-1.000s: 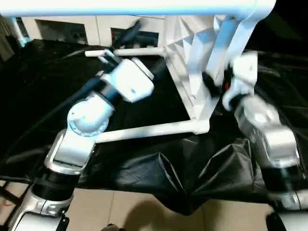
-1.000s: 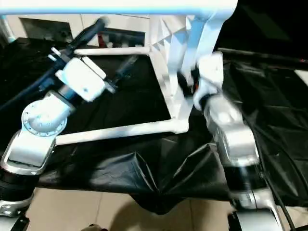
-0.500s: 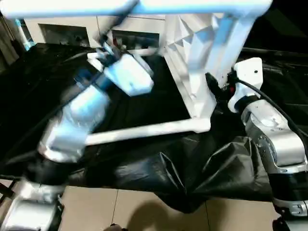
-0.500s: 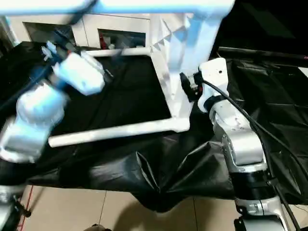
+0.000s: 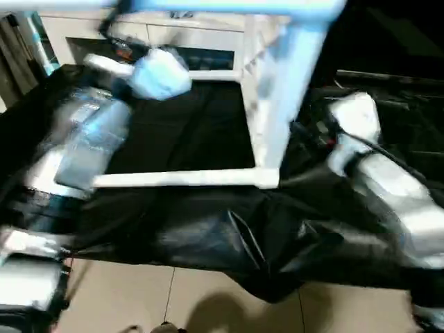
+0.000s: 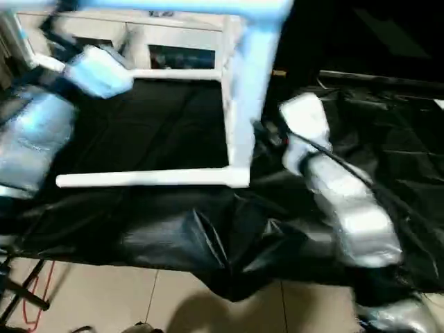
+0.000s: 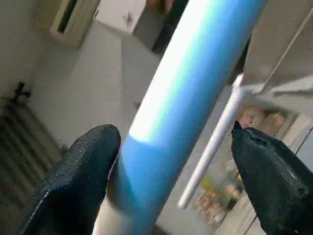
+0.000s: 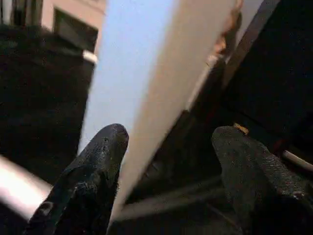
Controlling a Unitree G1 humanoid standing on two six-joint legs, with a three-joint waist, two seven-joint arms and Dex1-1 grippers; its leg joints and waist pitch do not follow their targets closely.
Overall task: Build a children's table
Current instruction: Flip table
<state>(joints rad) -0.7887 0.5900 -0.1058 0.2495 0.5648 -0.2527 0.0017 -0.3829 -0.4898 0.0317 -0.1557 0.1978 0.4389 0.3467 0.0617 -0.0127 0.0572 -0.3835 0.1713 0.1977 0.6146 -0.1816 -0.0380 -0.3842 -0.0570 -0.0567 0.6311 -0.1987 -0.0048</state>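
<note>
With the children's table (image 5: 267, 104) standing on its edge on the black-draped tabletop (image 5: 208, 229), legs pointing sideways, I should close my wide-open left gripper (image 7: 176, 171) squarely around the upper leg (image 7: 186, 103) between its fingers, while my open right gripper (image 8: 166, 166) steadies the white panel edge (image 8: 146, 63).

Left claw (image 7: 171, 181) and right claw (image 8: 168, 181), the left spread wide, the right partly open, silver forearms raised.
</note>
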